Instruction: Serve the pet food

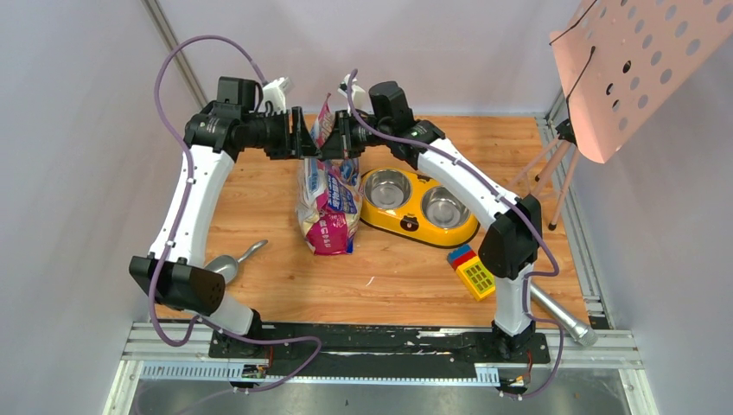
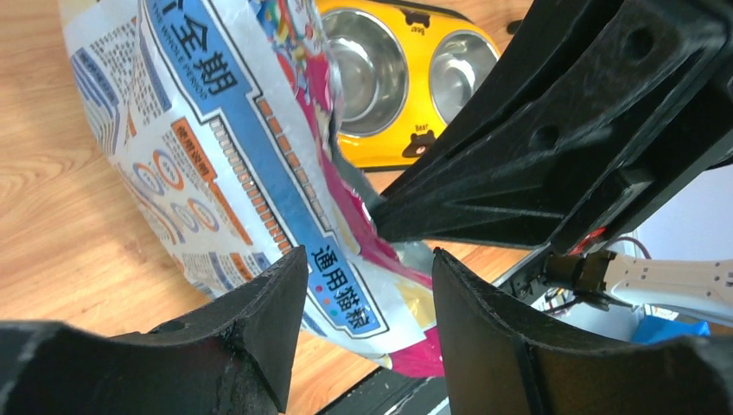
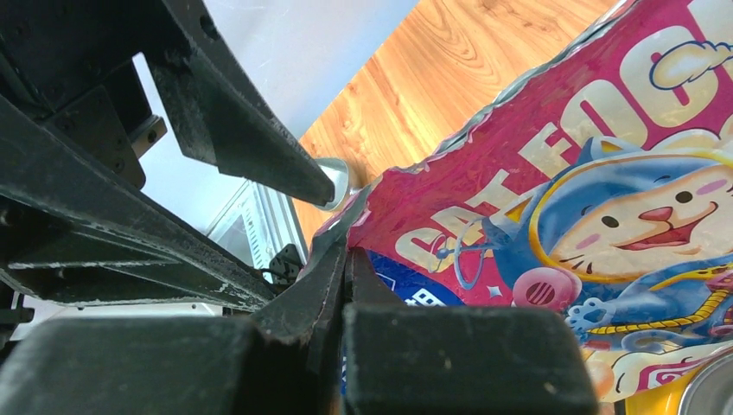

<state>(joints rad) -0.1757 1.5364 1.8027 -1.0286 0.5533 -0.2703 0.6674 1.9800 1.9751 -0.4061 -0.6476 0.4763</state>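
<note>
The glossy blue-and-magenta cat food bag stands upright in the middle of the table. The pet food itself is hidden inside it. My right gripper is shut on the bag's torn top edge, and the right wrist view shows the jaws pinching the foil flat. My left gripper faces it from the left at the bag's top. Its fingers stand open, and the bag's printed back shows beyond the gap, with neither pad touching it.
A yellow double-bowl feeder with two steel bowls sits just right of the bag. A grey metal scoop lies at the front left. A coloured toy block and a metal cylinder lie front right. A pink perforated panel hangs at top right.
</note>
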